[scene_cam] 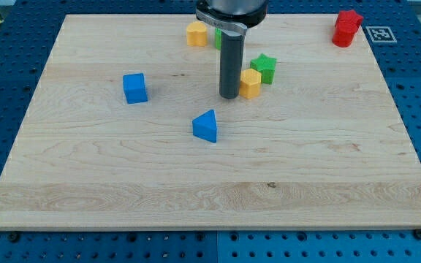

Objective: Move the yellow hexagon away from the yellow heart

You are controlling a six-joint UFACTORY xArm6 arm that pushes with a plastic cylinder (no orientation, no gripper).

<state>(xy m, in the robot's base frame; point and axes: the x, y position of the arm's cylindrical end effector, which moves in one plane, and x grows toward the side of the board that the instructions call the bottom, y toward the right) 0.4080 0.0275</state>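
Observation:
Two yellow blocks lie on the wooden board (210, 183). One yellow block (196, 33), which looks like the heart, sits near the view's top, just left of the rod. The other yellow block (250, 83), which looks like the hexagon, sits near the middle and touches a green star (264, 67) at its upper right. The two shapes are hard to tell apart for certain. My tip (229, 96) rests on the board right at the left side of the lower yellow block, touching or nearly touching it.
A green block (215, 38) is mostly hidden behind the rod at the view's top. A blue cube (134, 88) is at the left, a blue triangle (205, 126) is below the tip, and a red block (347, 28) is at the top right corner.

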